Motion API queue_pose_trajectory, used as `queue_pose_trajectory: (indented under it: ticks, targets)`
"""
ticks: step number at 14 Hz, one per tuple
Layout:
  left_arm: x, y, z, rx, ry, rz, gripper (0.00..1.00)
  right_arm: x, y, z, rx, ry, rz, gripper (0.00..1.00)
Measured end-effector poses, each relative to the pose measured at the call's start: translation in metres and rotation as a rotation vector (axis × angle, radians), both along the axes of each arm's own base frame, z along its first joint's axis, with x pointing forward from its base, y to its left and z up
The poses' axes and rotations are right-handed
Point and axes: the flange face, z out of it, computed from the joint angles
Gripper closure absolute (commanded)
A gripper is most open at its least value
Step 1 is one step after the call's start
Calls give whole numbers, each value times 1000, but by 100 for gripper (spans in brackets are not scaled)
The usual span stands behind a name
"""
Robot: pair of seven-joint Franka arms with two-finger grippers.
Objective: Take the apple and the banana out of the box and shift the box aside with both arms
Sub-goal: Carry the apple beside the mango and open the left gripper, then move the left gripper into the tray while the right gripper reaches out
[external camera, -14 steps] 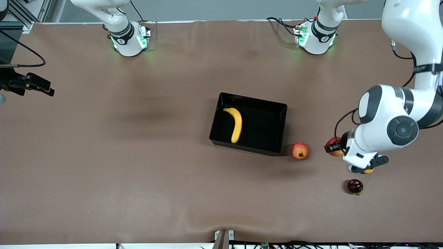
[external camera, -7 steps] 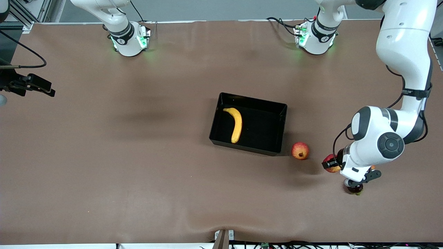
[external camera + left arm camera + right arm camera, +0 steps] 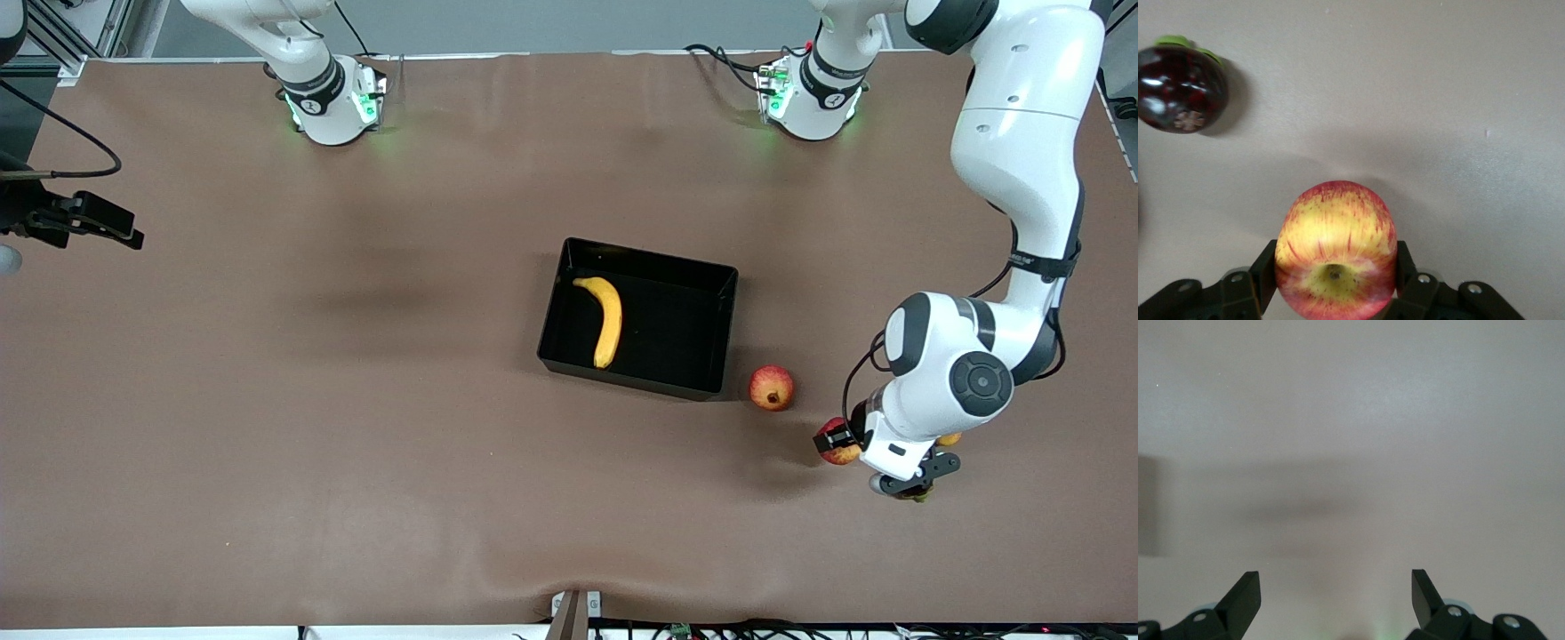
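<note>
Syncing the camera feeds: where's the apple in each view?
Front view: apple in the left hand, over the table toward the left arm's end.
Left wrist view: apple between the left hand's fingers.
Right wrist view: not in it.
Shared landmark: the dark purple fruit, mostly hidden under the left arm in the front view.

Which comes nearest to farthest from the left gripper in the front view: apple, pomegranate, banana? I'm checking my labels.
1. apple: clamped in the left gripper.
2. pomegranate: on the table beside the box.
3. banana: inside the box.
</note>
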Motion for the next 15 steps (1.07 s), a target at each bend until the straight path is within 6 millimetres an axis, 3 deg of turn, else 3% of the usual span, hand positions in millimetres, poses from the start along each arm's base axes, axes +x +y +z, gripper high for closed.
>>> queue_pose_trajectory:
  ticks: [4, 5, 6, 7, 11, 15]
  targets:
    - [-1, 0, -25, -6, 25, 2, 99, 2, 0, -4, 0, 8, -1, 0]
    - [-1, 0, -28, -7, 28, 2, 88, 3, 0, -5, 0, 11, 0, 0]
    - [-1, 0, -28, -8, 28, 4, 39, 4, 0, -7, 0, 14, 0, 0]
    - [-1, 0, -28, -8, 28, 4, 0, 5, 1, -11, 0, 20, 1, 0]
    - [3, 0, -22, -12, 13, 5, 0, 16, 8, -33, 1, 60, 12, 0]
    - [3, -23, 25, -18, 6, -27, 0, 19, 31, -41, 1, 73, 52, 0]
